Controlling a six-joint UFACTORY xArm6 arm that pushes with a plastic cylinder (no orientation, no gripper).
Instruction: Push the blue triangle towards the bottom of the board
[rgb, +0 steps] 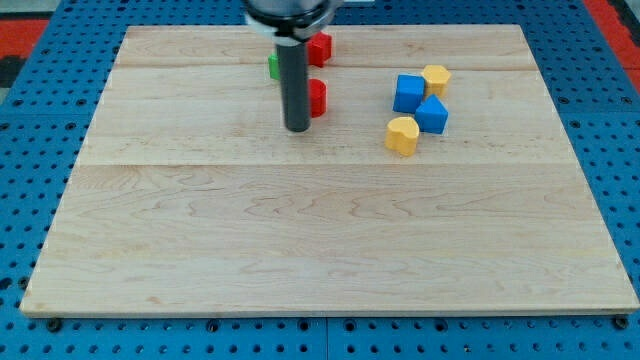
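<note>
Two blue blocks lie close together at the view's upper right: a larger one (408, 93) and a smaller one (432, 115) just below and right of it. I cannot tell which is the triangle. My tip (297, 129) rests on the board well to their left, about a hundred pixels from the nearer blue block. It stands just below and left of a red block (318, 97), close to it or touching. The rod rises to the view's top edge.
A yellow block (436, 78) sits above the blue pair and a yellow heart-like block (402, 135) below them. A second red block (320, 47) and a green block (272, 66), partly hidden by the rod, lie near the board's top edge (180, 28).
</note>
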